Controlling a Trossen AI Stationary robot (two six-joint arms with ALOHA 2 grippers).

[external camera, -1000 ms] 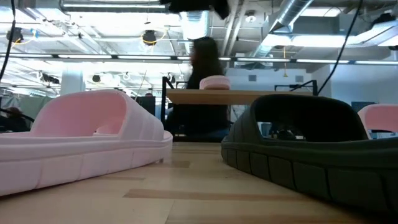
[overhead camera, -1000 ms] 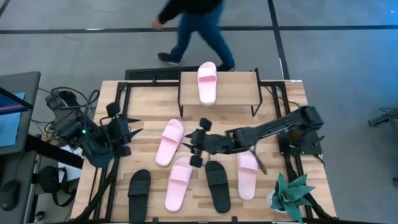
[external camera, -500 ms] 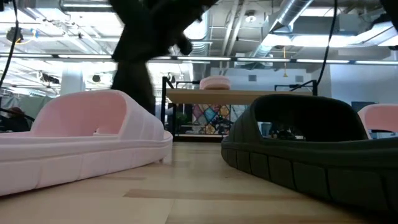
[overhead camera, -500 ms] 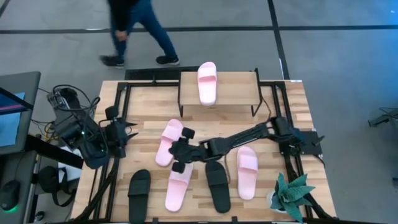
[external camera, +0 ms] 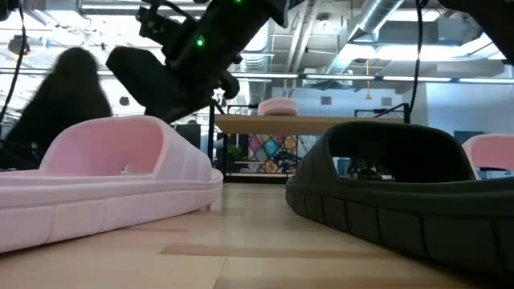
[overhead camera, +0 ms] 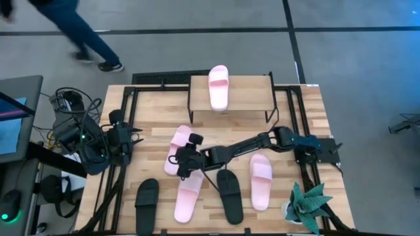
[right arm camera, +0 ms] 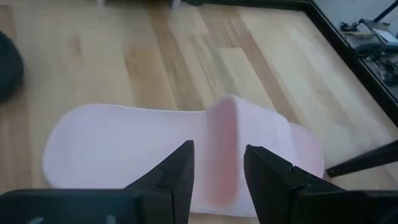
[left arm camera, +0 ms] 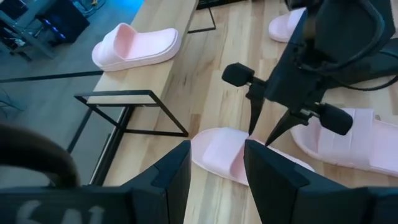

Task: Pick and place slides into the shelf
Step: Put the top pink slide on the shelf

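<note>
My right gripper [overhead camera: 172,159] hangs open over a pale pink slide [overhead camera: 178,145] lying left of the table's middle. Its fingers stand on either side of the rear edge of the slide's strap [right arm camera: 221,146], and in the left wrist view the tips [left arm camera: 261,135] hover just above the slide [left arm camera: 227,155]. I see no touch. My left gripper [overhead camera: 134,139] waits open at the table's left edge. The shelf [overhead camera: 252,93] at the far edge carries one pink slide [overhead camera: 218,87] flat on its top board. Near the front edge lie two more pink slides [overhead camera: 189,193] [overhead camera: 260,180] and two black slides [overhead camera: 146,203] [overhead camera: 230,195].
A potted plant [overhead camera: 308,206] stands at the front right corner. Black frame rails [overhead camera: 128,111] run along the table's left and right sides. Cables and gear [overhead camera: 69,121] sit off the left edge. A person [overhead camera: 65,26] walks on the floor beyond the far edge.
My right gripper has reached toward the table's left and come down, tipping further downward, from above the middle of the table to just over the left-centre pink slide. My left gripper has drawn back a little toward the left edge. The person has walked leftward.
</note>
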